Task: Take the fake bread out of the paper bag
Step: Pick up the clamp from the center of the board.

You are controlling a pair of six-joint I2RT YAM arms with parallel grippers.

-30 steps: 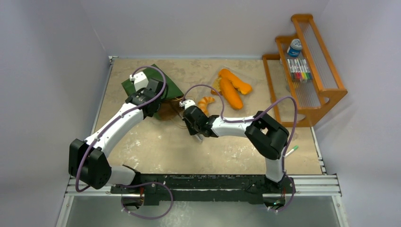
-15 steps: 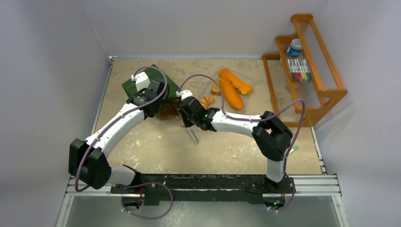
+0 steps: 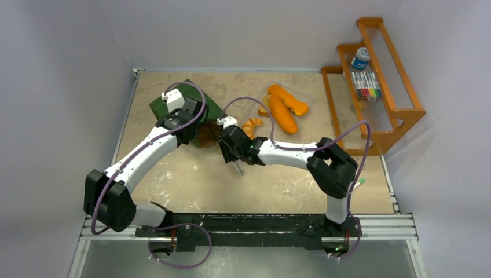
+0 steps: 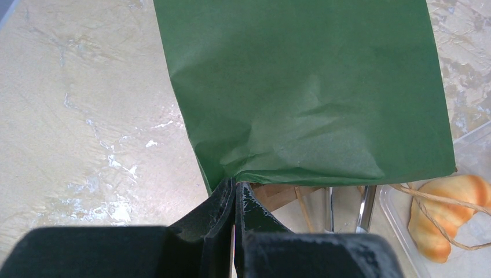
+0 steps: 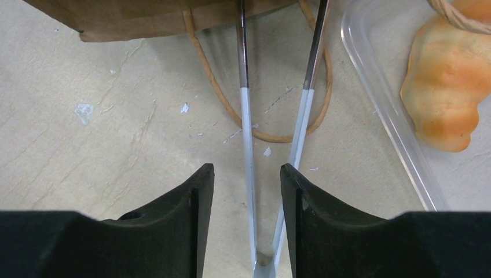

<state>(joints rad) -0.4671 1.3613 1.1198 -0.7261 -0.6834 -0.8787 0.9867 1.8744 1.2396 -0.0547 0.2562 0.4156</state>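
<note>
The dark green paper bag (image 3: 178, 99) lies flat at the back left, its brown mouth facing right. My left gripper (image 3: 186, 124) is shut on the upper lip of the mouth (image 4: 234, 186) and lifts it. My right gripper (image 3: 231, 148) is over metal tongs (image 5: 248, 116) with half-spread jaws. The tong arms reach to the bag mouth (image 5: 145, 17). A croissant (image 3: 252, 125) lies in a clear tray (image 5: 376, 98) just right of the bag, and also shows in the left wrist view (image 4: 440, 214). Two orange loaves (image 3: 284, 113) lie farther right. No bread shows inside the bag.
A wooden rack (image 3: 376, 87) with markers and a can stands at the back right. A green pen (image 3: 358, 183) lies near the right edge. The bag's string handle (image 5: 255, 134) loops on the table under the tongs.
My right gripper has shifted a little up and left by the bag mouth, then eased slightly back. The left gripper has kept its hold on the bag.
</note>
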